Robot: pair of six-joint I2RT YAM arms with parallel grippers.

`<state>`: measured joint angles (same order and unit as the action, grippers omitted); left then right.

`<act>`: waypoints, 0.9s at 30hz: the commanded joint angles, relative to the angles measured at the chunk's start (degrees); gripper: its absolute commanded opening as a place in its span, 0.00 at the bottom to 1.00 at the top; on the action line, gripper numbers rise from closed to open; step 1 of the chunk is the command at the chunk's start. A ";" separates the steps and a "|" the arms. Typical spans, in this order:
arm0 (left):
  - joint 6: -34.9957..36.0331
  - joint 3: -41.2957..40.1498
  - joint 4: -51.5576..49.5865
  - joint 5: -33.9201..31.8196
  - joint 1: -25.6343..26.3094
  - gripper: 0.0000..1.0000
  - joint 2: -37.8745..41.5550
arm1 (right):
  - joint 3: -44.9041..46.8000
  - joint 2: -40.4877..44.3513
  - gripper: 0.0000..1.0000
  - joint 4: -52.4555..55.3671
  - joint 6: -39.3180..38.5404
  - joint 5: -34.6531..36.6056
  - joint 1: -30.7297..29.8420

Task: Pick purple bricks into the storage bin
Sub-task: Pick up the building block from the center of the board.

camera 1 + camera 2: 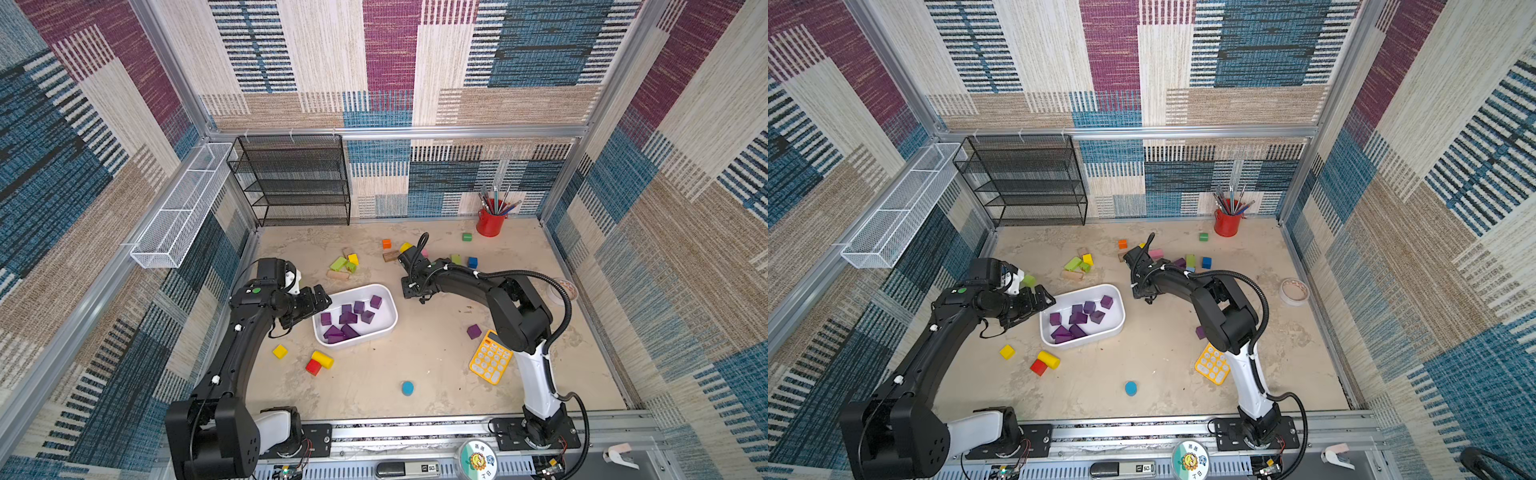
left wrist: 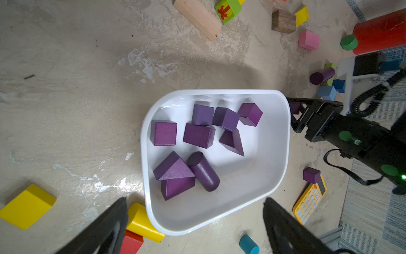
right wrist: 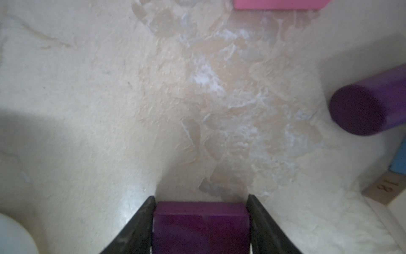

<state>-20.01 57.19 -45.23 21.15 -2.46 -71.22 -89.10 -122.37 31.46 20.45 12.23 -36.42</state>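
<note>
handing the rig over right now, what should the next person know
Left gripper: open, empty, at the storage bin.
Right gripper: shut on a purple brick, not yet at the bin.
Done: most purple bricks lie in the bin.
Left: bin the held brick, then the purple cylinder near the blue cube and the purple cube by the yellow calculator.

We see the beige tabletop (image 1: 436, 374) carrying the storage bin (image 1: 386, 322) at centre, a yellow calculator (image 1: 490, 361) right, a red cup (image 1: 490, 224) far right.
</note>
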 commanded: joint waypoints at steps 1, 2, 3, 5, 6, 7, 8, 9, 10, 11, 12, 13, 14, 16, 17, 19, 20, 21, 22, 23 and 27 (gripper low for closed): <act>-1.34 0.03 0.52 -0.44 -0.18 0.97 -0.25 | -0.21 1.39 0.53 0.73 -0.49 1.22 -0.04; -1.43 0.03 0.49 -0.72 -0.13 0.98 -0.39 | -0.28 1.66 0.53 0.86 -0.53 1.38 -0.05; -1.52 0.11 0.32 -0.84 -0.17 0.98 -0.49 | -0.30 1.98 0.53 0.96 -0.60 1.42 -0.05; -1.61 0.20 0.03 -1.05 -0.27 0.98 -0.67 | -0.71 2.60 0.53 1.38 -0.72 1.67 -0.05; -1.70 0.20 0.10 -1.18 -0.35 0.97 -0.75 | -0.87 2.86 0.53 1.61 -0.80 1.71 -0.09; -1.77 0.24 0.01 -1.33 -0.35 0.98 -0.76 | -1.13 3.14 0.53 1.80 -0.85 1.83 -0.14; -1.87 0.34 -0.02 -1.45 -0.31 0.97 -0.76 | -1.32 3.48 0.53 2.05 -0.92 1.90 -0.12; -1.95 0.38 -0.15 -1.70 -0.44 0.97 -0.76 | -1.66 3.74 0.53 2.31 -0.98 2.05 -0.21; -1.96 0.47 -0.29 -1.97 -0.44 0.97 -0.77 | -2.03 4.04 0.53 2.58 -1.02 2.22 -0.31; -1.96 0.55 -0.43 -1.99 -0.52 0.97 -0.71 | -2.32 4.36 0.53 2.93 -1.02 2.40 -0.44; -2.04 0.47 -0.34 -1.90 -0.57 0.97 -0.70 | -2.36 4.62 0.53 3.14 -1.07 2.61 -0.55; -2.05 0.55 -0.44 -1.94 -0.62 0.97 -0.70 | -2.37 5.00 0.53 3.32 -1.11 2.71 -0.73; -2.14 0.64 -0.59 -2.21 -0.66 0.97 -0.61 | -2.37 5.27 0.53 3.50 -1.10 2.92 -0.84; -2.38 0.82 -0.97 -3.48 -0.86 0.97 -0.50 | -4.42 5.79 0.53 4.14 -1.15 3.43 -1.27; -2.53 0.91 -1.11 -3.94 -0.95 0.97 -0.45 | -4.81 5.97 0.53 4.37 -1.19 3.68 -1.47; -2.84 0.91 -1.31 -4.36 -1.27 0.97 -0.53 | -5.78 6.43 0.53 4.87 -1.25 4.09 -2.17; -3.00 0.97 -1.36 -4.51 -1.40 0.97 -0.66 | -6.26 6.59 0.53 5.16 -1.31 4.28 -2.52; -3.27 1.06 -1.71 -4.83 -1.49 0.97 -1.04 | -6.81 6.77 0.53 5.42 -1.36 4.56 -2.96; -3.28 1.34 -2.08 -4.88 -1.58 0.97 -1.47 | -7.40 6.87 0.53 5.61 -1.51 4.81 -3.40; -3.37 1.58 -2.50 -5.01 -1.66 0.96 -1.84 | -7.88 6.96 0.53 5.84 -1.64 4.99 -3.92; -3.85 1.79 -3.00 -6.28 -2.19 0.95 -1.70 | -10.40 6.66 0.53 6.66 -1.73 6.00 -6.17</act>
<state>-22.65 58.43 -47.11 16.64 -4.36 -73.14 -98.17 -116.11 37.41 19.18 16.36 -41.56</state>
